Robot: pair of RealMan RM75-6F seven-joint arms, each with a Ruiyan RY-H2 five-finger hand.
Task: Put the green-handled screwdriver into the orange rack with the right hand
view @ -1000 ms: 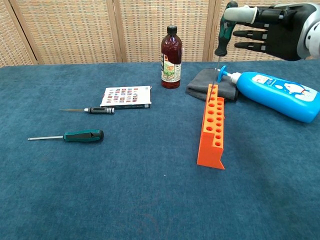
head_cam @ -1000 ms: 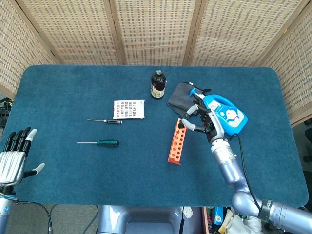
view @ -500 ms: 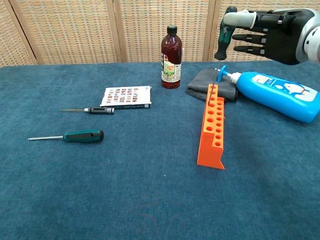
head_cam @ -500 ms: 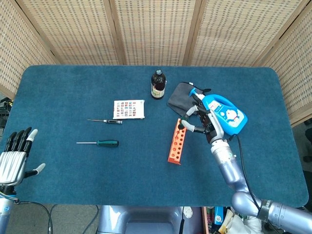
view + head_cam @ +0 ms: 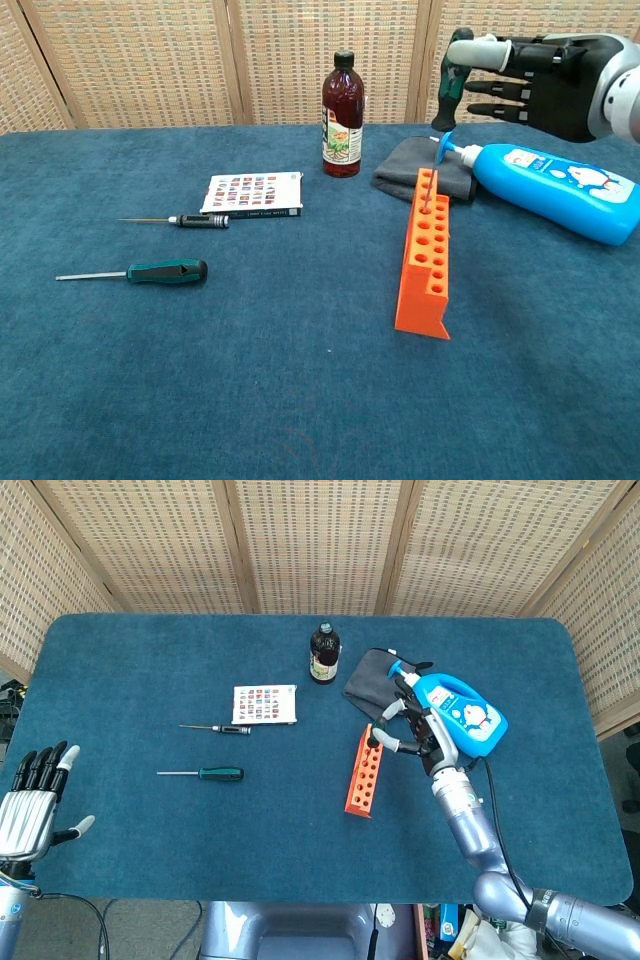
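Compared with one second ago, the right hand sits lower, and the green-handled screwdriver it carries has descended toward the far end of the orange rack. Its shaft now meets the rack's top at the far end; whether the tip is inside a hole cannot be determined. The left hand has stayed put at the near left edge of the counter.

The right hand pinches the dark green handle between the thumb and a finger, remaining fingers extended sideways. The screwdriver hangs nearly upright, handle at the left side of the hand, directly above the rack's far end. The left hand holds nothing, fingers spread.

A blue detergent bottle lies on its side right of the rack, just under the right hand. A dark cloth lies behind the rack. A dark-liquid bottle stands upright left of the cloth. A printed card lies further left, with a slim black-handled screwdriver and a second green-handled screwdriver nearer the front.
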